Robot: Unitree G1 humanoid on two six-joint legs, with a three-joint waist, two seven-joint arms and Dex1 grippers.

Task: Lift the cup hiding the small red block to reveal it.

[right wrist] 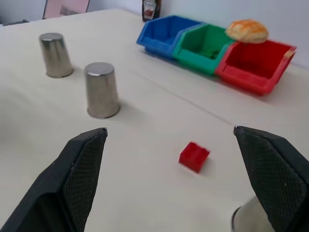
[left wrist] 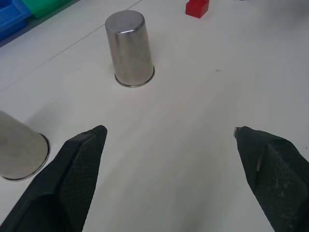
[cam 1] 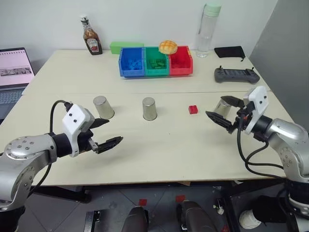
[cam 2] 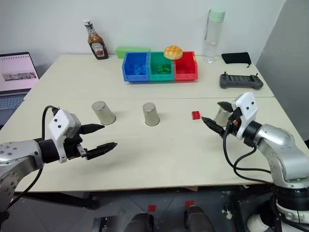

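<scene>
The small red block [cam 1: 193, 109] lies uncovered on the pale table [cam 1: 159, 150], right of centre. Just right of it stands the cup [cam 1: 222, 107], a silvery tumbler. My right gripper [cam 1: 216, 107] is open well above the table, with the cup off beyond one finger, not closed on it. In the right wrist view the block [right wrist: 194, 156] lies ahead between the spread fingers, and the cup's edge [right wrist: 248, 217] shows by one finger. Two more silvery cups stand upside down at the left [cam 1: 103, 107] and in the middle [cam 1: 149, 108]. My left gripper [cam 1: 114, 130] hovers open and empty in front of the left one.
Blue [cam 1: 131, 62], green [cam 1: 156, 61] and red [cam 1: 180, 60] bins stand in a row at the back, with a bun [cam 1: 168, 46] on top. A ketchup bottle [cam 1: 91, 37], water bottle [cam 1: 206, 29], controller [cam 1: 235, 74] and laptop [cam 1: 14, 72] ring the table.
</scene>
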